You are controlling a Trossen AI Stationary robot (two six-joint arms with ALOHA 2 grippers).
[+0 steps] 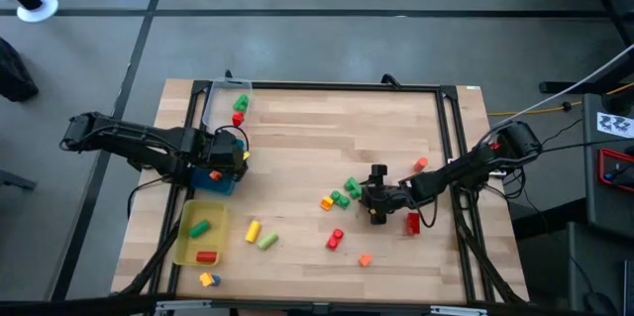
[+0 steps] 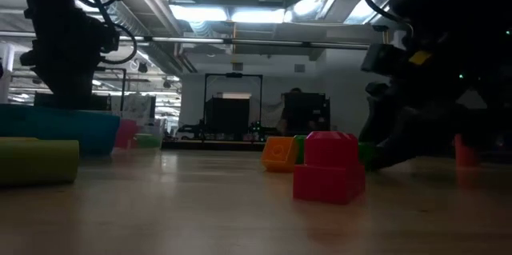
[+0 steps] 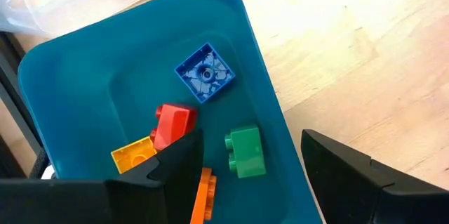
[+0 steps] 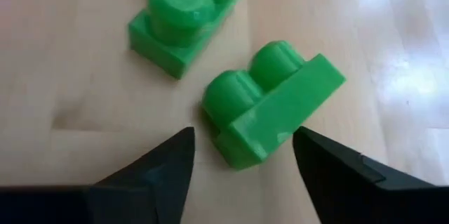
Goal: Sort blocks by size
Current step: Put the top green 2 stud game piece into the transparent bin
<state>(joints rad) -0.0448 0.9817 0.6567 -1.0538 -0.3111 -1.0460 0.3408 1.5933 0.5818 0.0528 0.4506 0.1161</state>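
Right tool (image 4: 242, 150) is hanging open and empty astride the green brick (image 4: 273, 101) near the worktop's middle, brick's long axis slanting across the jaws; left tool (image 3: 249, 171) is open, empty, over the blue tray (image 3: 84, 90).

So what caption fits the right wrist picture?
Open jaws of the right gripper straddling a green two-stud brick on the table.

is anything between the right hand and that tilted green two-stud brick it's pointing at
Nothing visible. The right hand stands open, with the green two-stud plastic brick just ahead of its fingertips and only bare wooden table between. A second green block lies beyond, apart from it.
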